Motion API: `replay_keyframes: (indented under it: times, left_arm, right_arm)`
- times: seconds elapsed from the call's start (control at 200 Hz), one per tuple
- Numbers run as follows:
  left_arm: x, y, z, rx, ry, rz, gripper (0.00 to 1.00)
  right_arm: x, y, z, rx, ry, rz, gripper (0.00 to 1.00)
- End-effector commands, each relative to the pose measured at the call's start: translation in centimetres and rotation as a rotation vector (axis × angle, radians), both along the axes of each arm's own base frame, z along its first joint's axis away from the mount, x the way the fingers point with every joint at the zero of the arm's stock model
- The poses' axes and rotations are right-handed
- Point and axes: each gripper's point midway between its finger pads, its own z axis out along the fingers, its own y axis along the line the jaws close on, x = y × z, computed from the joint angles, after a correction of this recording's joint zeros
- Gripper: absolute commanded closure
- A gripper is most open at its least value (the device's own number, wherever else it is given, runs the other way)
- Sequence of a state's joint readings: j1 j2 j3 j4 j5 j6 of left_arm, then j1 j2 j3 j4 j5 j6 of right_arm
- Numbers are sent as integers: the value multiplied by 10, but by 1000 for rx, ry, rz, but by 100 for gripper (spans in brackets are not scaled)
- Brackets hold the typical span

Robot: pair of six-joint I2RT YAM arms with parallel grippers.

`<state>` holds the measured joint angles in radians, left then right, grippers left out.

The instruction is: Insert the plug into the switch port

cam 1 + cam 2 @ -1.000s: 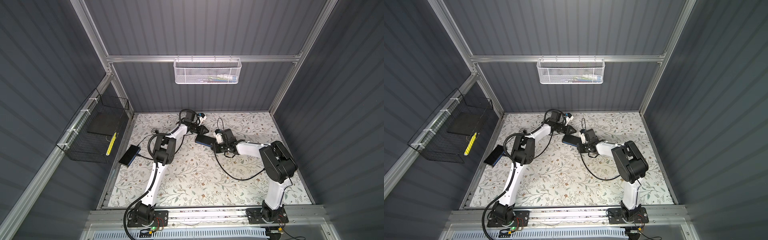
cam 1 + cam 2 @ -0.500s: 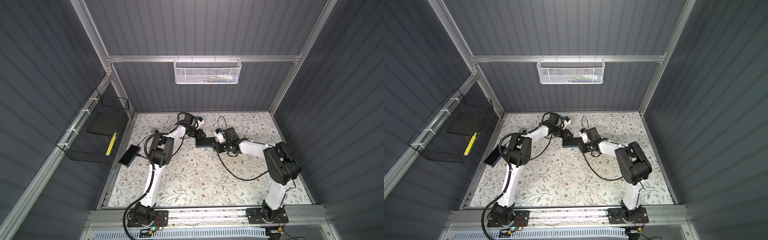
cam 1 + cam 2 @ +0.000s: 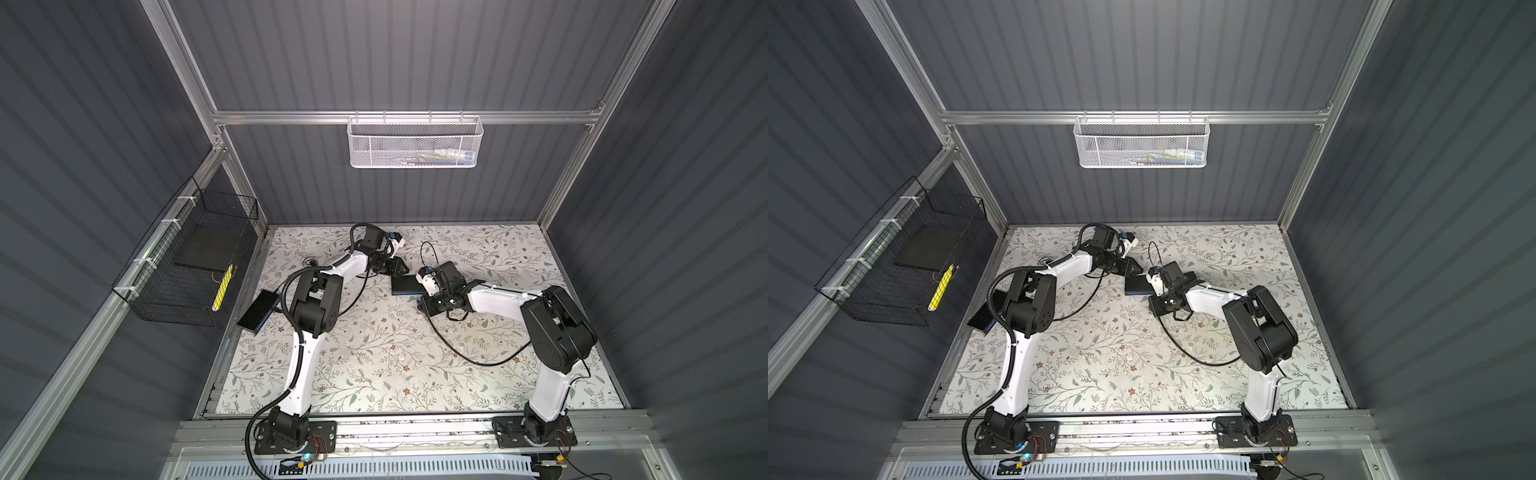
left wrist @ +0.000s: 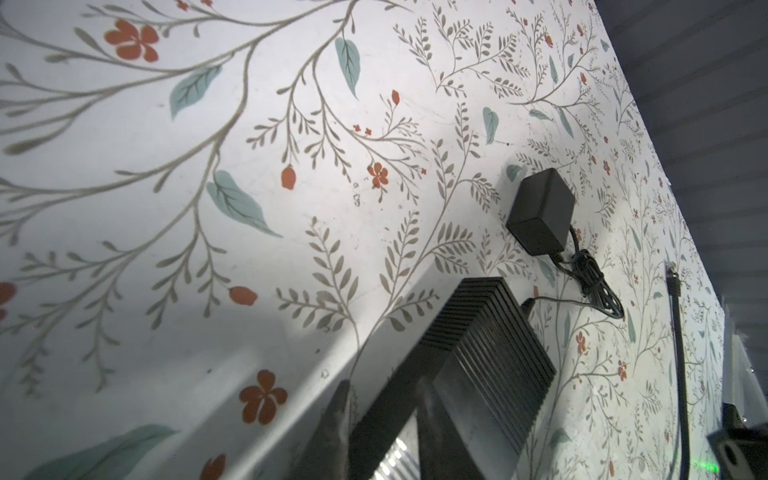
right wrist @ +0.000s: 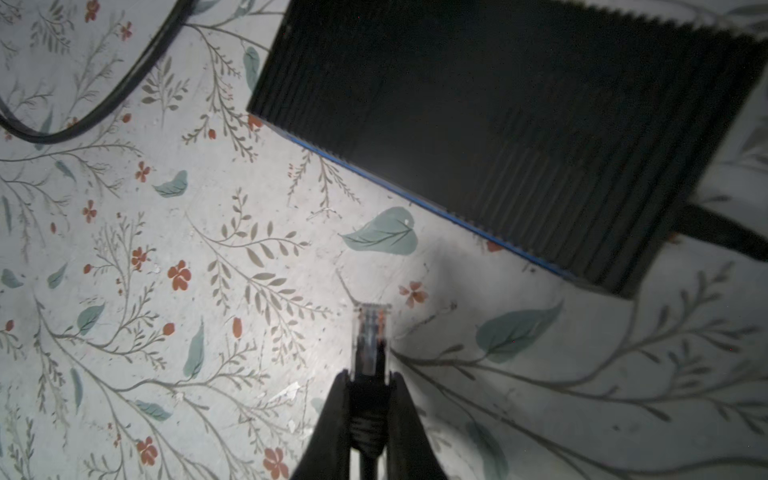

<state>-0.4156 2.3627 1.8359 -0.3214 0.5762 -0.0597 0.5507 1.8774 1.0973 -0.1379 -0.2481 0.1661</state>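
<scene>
Between right jaws (nearly closed), plug [image 5: 370, 332]

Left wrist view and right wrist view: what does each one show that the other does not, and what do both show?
Only the left wrist view: a black power adapter with its bundled thin cord. Only the right wrist view: the clear plug clamped in the right gripper, and the blue side face of the switch. Both: the switch's ribbed black top and the floral table.
</scene>
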Motion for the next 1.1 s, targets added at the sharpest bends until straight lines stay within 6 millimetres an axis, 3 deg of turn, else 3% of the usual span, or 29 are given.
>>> replay_keyframes:
  times: [0.0,0.59,0.901,1.096]
  left_arm:
    - [-1,-1,7,-40,5,-9,72]
    - [-19,-5,-8,-104,73,-31,72]
    - [-16,-1,-6,-93,54,-22,72]
    - [-14,-3,-2,-112,56,-27,72]
  right_arm:
    - [10,2,4,-8,-15,-35,92]
    - [27,-3,-11,-34,11,-118,91]
    - [21,-24,-12,-122,27,-102,91]
    - [25,-26,-8,-126,17,-100,91]
